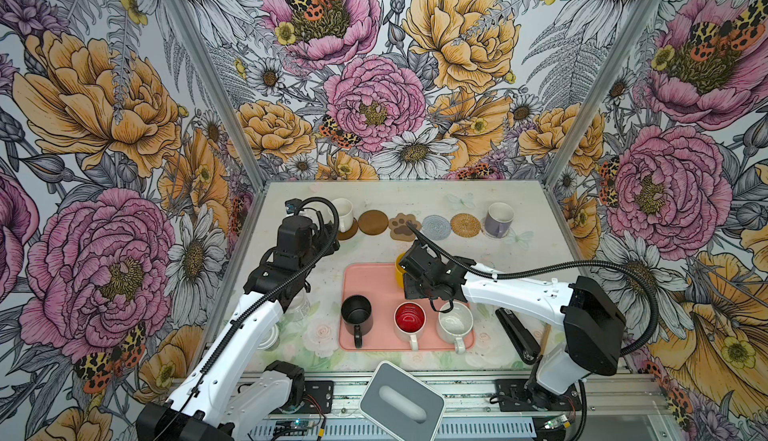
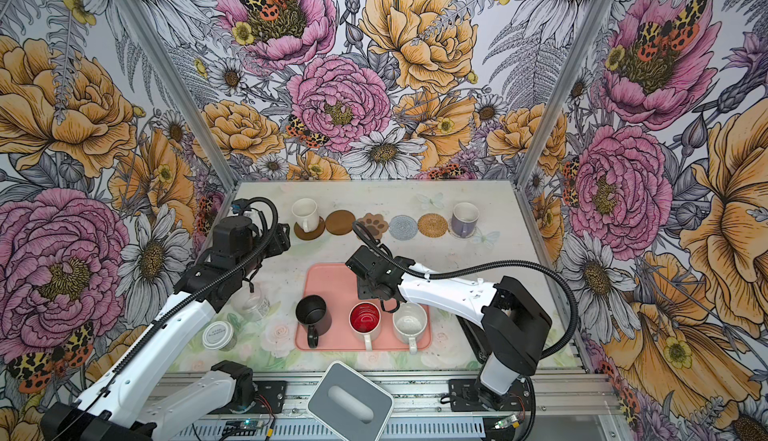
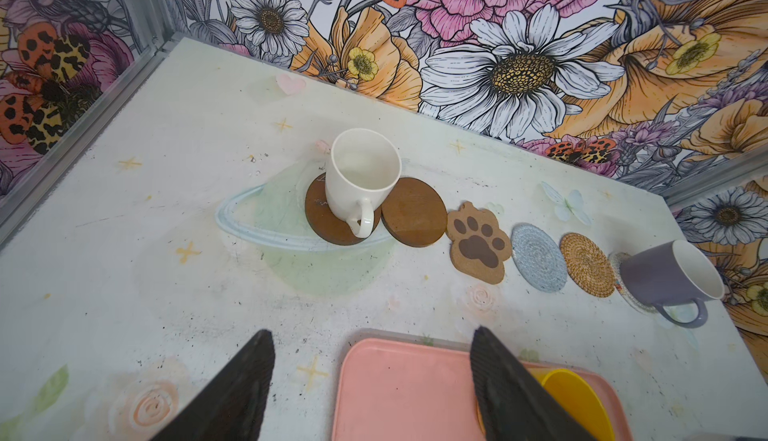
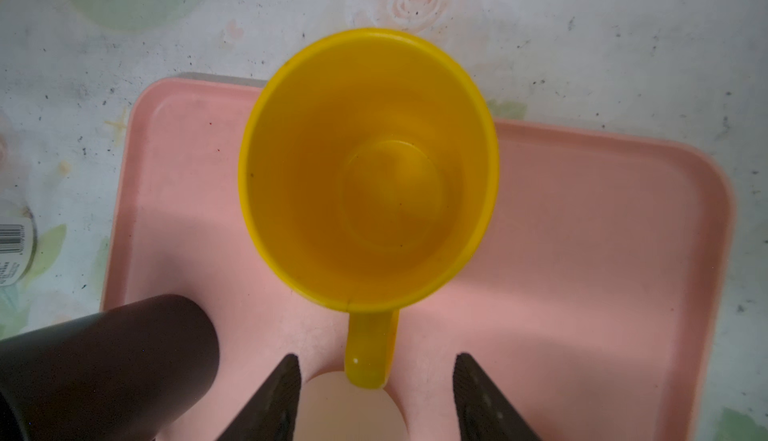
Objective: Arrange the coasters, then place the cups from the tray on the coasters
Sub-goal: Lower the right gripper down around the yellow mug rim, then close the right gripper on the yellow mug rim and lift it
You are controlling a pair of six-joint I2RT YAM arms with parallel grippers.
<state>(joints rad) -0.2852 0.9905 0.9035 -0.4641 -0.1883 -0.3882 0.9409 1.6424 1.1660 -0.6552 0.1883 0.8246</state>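
in a top view the yellow mug (image 1: 399, 269) stood upright at the far edge of the tray (image 1: 374, 285), mostly hidden under the right arm (image 1: 511, 293). the black mug (image 1: 356, 310), red-lined mug (image 1: 409, 318) and speckled mug (image 1: 455, 321) stood in the tray's near row.

in the left wrist view your left gripper (image 3: 372, 333) hung open and empty over the table (image 3: 166, 210) by the tray's corner. four coasters lay bare: brown disc (image 3: 413, 212), paw coaster (image 3: 478, 243), grey woven one (image 3: 538, 258), rattan one (image 3: 586, 264).

in the right wrist view your right gripper (image 4: 377, 355) stood open astride the mug's handle (image 4: 370, 335), neither finger touching it. i'd judge the mug light, rigid and slick, so you should pinch the handle close to the wall, or it could swing. the black mug sat just beside one finger.
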